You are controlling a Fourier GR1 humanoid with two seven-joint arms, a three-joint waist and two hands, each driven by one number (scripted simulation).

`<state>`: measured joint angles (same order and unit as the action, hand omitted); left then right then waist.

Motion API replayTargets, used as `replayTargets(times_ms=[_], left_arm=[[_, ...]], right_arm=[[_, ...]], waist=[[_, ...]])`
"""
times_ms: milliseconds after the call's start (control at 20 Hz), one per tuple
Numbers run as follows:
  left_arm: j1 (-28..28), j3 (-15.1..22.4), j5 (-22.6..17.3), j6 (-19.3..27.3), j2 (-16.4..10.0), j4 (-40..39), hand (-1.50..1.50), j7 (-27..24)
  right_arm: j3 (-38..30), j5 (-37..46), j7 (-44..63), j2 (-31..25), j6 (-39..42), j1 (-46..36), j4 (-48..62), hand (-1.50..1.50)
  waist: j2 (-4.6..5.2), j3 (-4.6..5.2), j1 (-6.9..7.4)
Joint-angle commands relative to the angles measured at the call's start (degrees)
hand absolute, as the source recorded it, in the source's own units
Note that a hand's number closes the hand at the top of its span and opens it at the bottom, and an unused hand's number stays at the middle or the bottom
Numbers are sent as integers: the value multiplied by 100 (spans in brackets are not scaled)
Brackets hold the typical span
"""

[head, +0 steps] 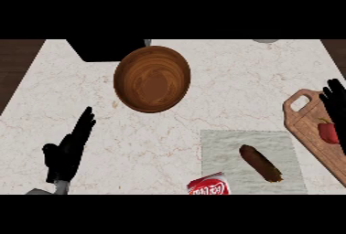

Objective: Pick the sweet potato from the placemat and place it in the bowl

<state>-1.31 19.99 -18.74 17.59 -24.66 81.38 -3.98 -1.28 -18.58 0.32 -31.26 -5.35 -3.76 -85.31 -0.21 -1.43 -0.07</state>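
Potato: brown oblong sweet potato [260, 163] lies ungrasped on grey cloth placemat [223, 144].
Right robot hand [334, 101]: fingers straight, empty, nearest the potato.
Left robot hand [67, 148]: fingers straight, empty.

Glossy wood bowl [152, 78], matt grey cloth placemat [223, 151], veined marble counter [223, 68], wood board [304, 121], shiny red can [208, 186].

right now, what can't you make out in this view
Head view only:
- red can: lower part cut off by the bottom edge, label unreadable.
- black object: cut off at the top, partly behind the bowl.
- cutting board and right hand: cut by the right edge.
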Motion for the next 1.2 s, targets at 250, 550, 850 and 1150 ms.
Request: replayTargets(times_ms=[250, 550, 850, 1150], left_arm=[[-996, -535, 111, 107, -218, 518, 0, -352], [-980, -1268, -332, 147, -493, 458, 0, -170], [-917, -1744, -583, -64, -760, 443, 0, -213], [-733, -1863, -645, -186, -814, 588, 0, -146]], right_arm=[[3283, 735, -534, 181, 2833, -323, -1372, -150], [3818, 3492, -2566, -456, 1810, -224, -2745, -150], [4322, 5425, -3283, -1601, 1008, 694, -3767, -150], [3761, 6688, -2289, -2458, 496, 1470, -4836, -150]], waist=[[-79, 158, 1017], [-163, 123, -6], [-115, 140, -260], [-69, 147, -254]])
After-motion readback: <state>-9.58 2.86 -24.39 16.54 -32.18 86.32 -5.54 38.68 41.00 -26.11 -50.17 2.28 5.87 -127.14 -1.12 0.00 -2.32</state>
